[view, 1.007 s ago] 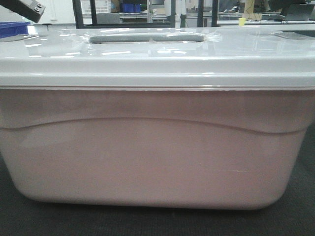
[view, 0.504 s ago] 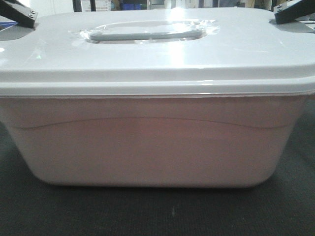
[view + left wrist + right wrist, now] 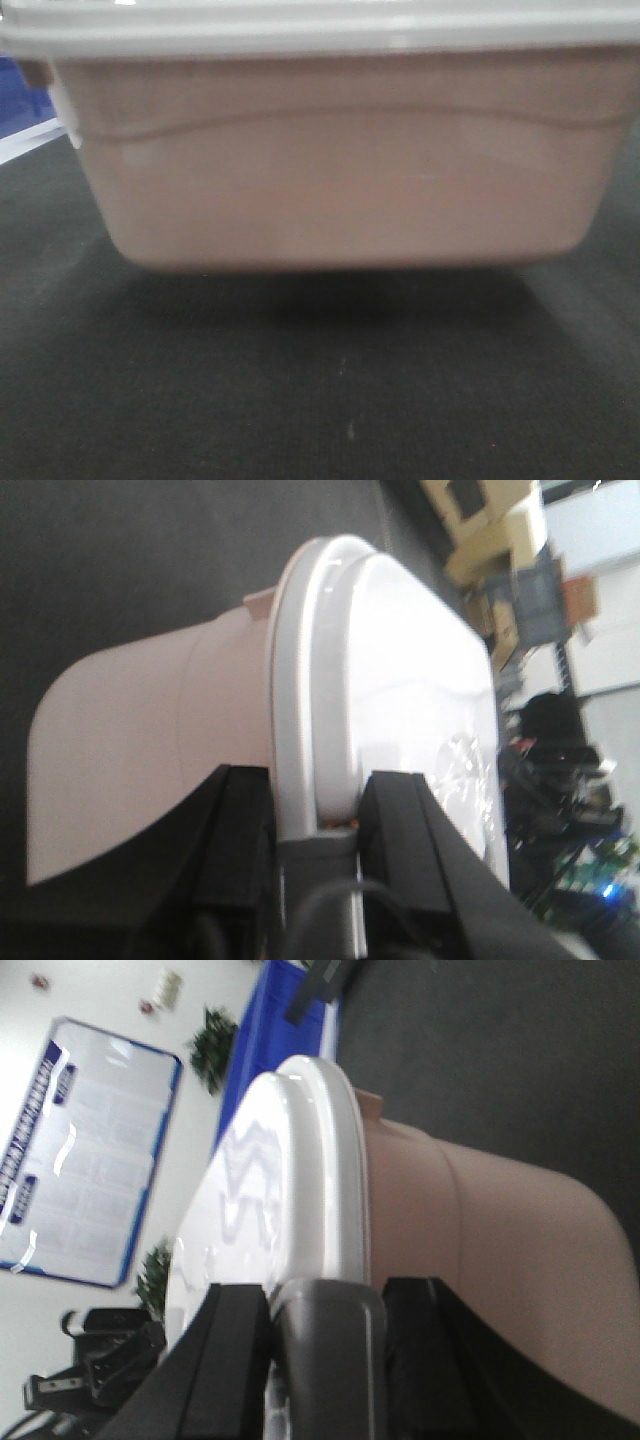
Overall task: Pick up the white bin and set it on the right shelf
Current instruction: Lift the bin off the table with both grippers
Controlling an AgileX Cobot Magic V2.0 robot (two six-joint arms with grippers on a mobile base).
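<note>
Closest in, the left gripper (image 3: pixel 318 805) is clamping the rim of the glossy lid (image 3: pixel 400 670) at one end of the white bin (image 3: pixel 340 170), its black fingers (image 3: pixel 235 820) pressing either side of the lip. The right gripper (image 3: pixel 325 1310) is pinching the lid's rim at the opposite end in the same way. Between them the bin is hanging level, seemingly just clear of the dark floor (image 3: pixel 300 400) and casting a shadow underneath. Farther off, a blue crate (image 3: pixel 290 1035) is showing past the bin's left end, and a poster (image 3: pixel 80 1150) is hanging on the wall behind.
</note>
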